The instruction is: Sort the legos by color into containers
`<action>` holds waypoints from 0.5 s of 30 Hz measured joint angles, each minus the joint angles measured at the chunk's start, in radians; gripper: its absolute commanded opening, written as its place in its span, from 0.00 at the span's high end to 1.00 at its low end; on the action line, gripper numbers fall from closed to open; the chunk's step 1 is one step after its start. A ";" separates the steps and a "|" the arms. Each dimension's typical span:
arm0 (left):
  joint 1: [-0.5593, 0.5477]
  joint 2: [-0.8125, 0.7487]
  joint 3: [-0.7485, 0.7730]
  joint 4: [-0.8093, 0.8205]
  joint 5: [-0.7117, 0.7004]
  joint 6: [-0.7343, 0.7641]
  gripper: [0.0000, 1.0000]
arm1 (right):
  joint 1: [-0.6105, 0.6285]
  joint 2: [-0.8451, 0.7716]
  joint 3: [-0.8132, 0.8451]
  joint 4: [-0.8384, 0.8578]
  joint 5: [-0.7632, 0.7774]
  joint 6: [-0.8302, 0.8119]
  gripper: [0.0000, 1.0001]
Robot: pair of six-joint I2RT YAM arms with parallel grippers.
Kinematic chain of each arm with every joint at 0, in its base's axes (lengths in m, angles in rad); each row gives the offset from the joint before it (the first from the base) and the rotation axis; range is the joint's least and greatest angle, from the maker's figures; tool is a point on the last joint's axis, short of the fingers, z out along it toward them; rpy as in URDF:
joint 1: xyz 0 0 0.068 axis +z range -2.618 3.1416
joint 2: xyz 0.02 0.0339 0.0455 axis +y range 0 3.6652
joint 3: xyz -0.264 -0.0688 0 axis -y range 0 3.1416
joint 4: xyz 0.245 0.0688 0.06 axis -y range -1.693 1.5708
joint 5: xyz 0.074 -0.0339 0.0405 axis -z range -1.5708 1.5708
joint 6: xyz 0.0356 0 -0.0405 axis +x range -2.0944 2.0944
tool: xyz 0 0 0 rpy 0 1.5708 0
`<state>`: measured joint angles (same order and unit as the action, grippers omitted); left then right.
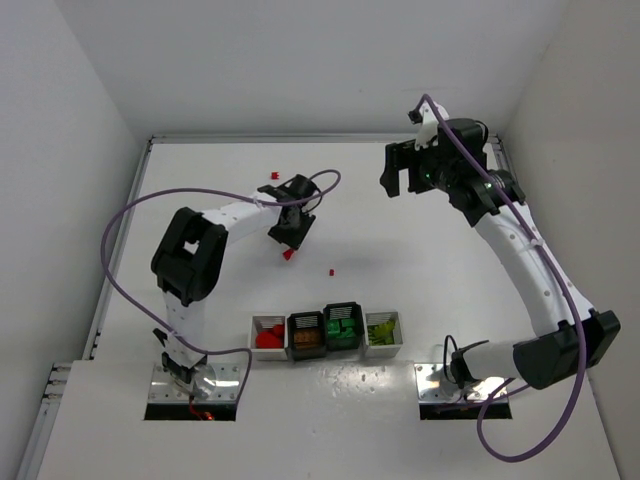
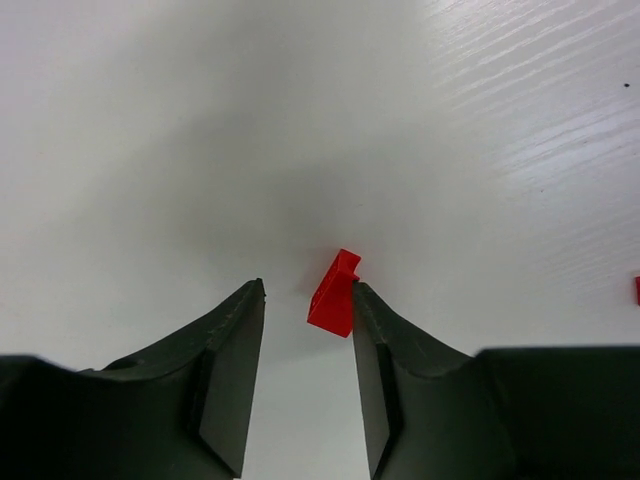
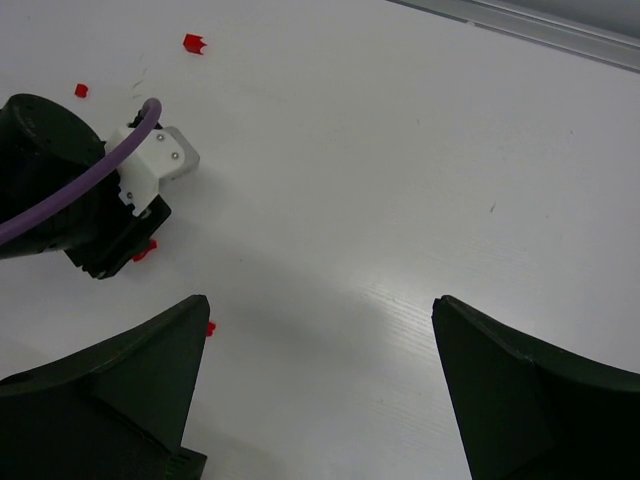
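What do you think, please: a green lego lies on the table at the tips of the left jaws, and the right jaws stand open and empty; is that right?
Not quite: the lego at the jaw tips of the left gripper is red, not green, as the left wrist view shows. The rest stands.

Surface: white table point(image 1: 420, 290) with a faint wood grain and a pale strip along its far edge
Near edge: row of four joined containers point(image 1: 327, 333), the outer two white and the inner two black, standing between two metal base plates point(image 1: 225, 380)
Middle left: red lego brick point(image 2: 335, 295), tilted up on one edge
Right of it: tiny red stud point(image 1: 331, 271), lying apart from the brick
Far left: two small red pieces point(image 1: 272, 178), near each other, well apart from the containers
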<state>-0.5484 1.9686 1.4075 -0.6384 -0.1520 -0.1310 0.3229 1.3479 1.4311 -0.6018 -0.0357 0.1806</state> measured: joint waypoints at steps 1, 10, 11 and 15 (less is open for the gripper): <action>-0.001 -0.006 0.000 0.000 0.000 0.005 0.51 | 0.000 0.000 -0.003 0.002 -0.002 0.000 0.07; -0.003 -0.079 0.000 0.005 0.006 0.030 0.45 | 0.000 -0.006 -0.023 0.003 -0.021 0.000 0.07; -0.003 -0.079 -0.002 0.004 0.008 0.035 0.45 | 0.000 -0.007 -0.023 0.004 -0.023 0.000 0.07; -0.003 -0.079 -0.005 -0.002 0.030 0.069 0.39 | 0.000 -0.008 -0.023 0.007 -0.026 0.000 0.06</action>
<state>-0.5510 1.8896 1.4021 -0.6407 -0.1219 -0.0616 0.3229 1.3403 1.4082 -0.5945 -0.0620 0.1806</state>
